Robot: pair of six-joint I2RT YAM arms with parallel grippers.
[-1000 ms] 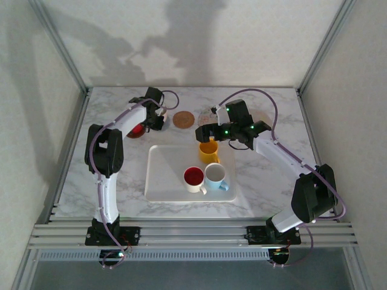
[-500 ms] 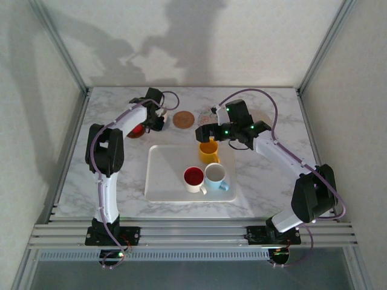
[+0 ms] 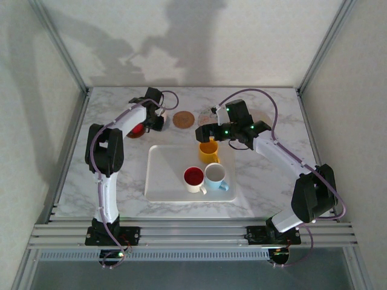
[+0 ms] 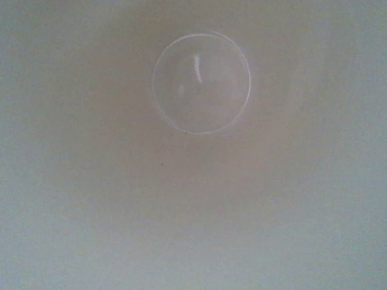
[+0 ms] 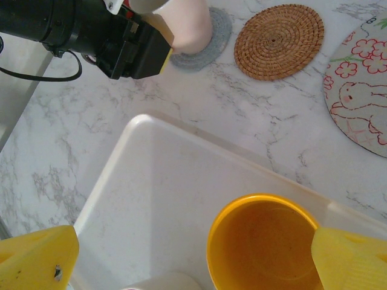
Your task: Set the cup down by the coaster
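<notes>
The pale cup (image 5: 184, 27) stands upright on the grey felt coaster (image 5: 216, 35), just beside the woven coaster (image 5: 278, 41), so the placing looks all but done; what is left is for the left gripper (image 3: 156, 116) to let go and back off. It sits close against the cup, and I cannot tell how far its fingers are parted. The right gripper (image 5: 193, 260) hangs spread wide either side of the yellow cup (image 5: 263, 244) in the white tray (image 5: 139, 181), clamping nothing.

no readable text, no labels, no brand marks, no numbers; nothing legible anywhere
</notes>
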